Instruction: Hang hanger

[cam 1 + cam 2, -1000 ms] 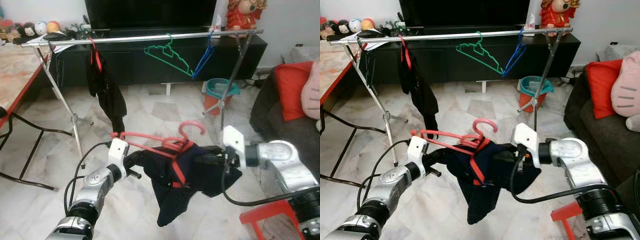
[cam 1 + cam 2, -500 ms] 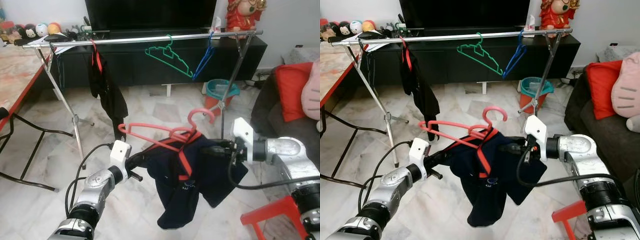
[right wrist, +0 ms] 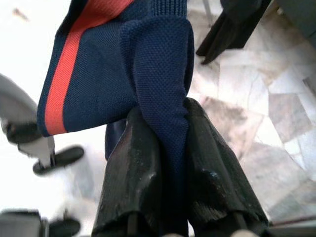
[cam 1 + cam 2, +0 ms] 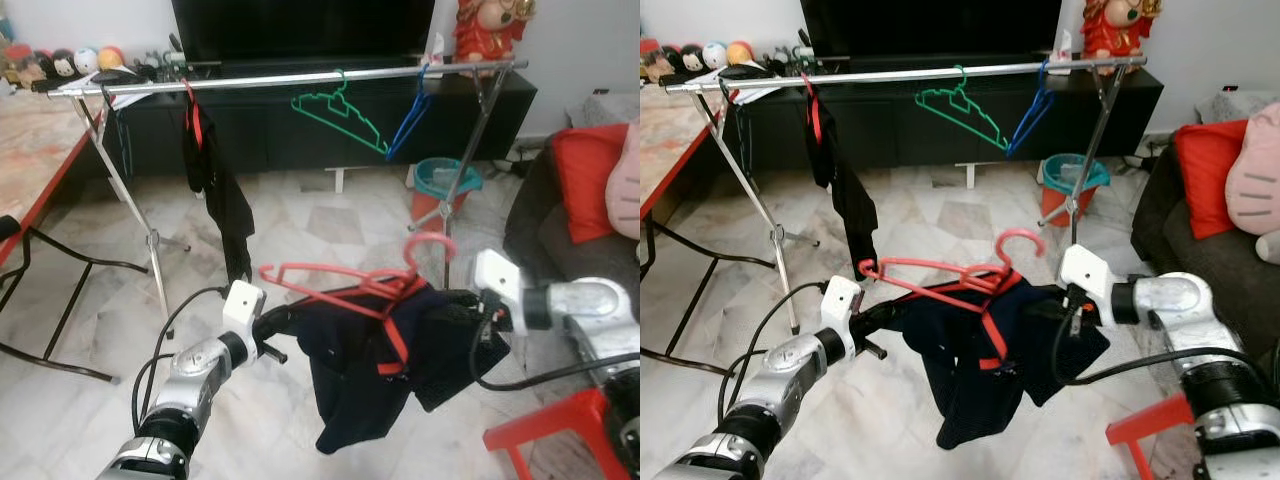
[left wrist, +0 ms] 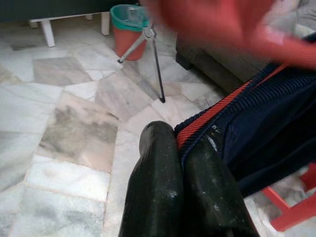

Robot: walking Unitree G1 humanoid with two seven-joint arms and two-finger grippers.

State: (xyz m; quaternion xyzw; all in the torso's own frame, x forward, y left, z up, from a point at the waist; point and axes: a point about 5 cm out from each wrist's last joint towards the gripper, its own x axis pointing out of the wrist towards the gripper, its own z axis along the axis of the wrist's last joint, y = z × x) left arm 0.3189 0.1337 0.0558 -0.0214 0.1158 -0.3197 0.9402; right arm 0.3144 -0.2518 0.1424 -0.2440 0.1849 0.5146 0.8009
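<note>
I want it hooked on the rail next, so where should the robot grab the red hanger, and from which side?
Probably the bare arm of the red hanger, approached from the robot's left: that end sticks out uncovered, while the navy garment wraps the rest and the hook must stay free for the rail.

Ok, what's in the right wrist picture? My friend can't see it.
Two black fingers of the right end effector pinch a fold of a dark blue shirt with an orange stripe. Pale marble floor lies behind.
</note>
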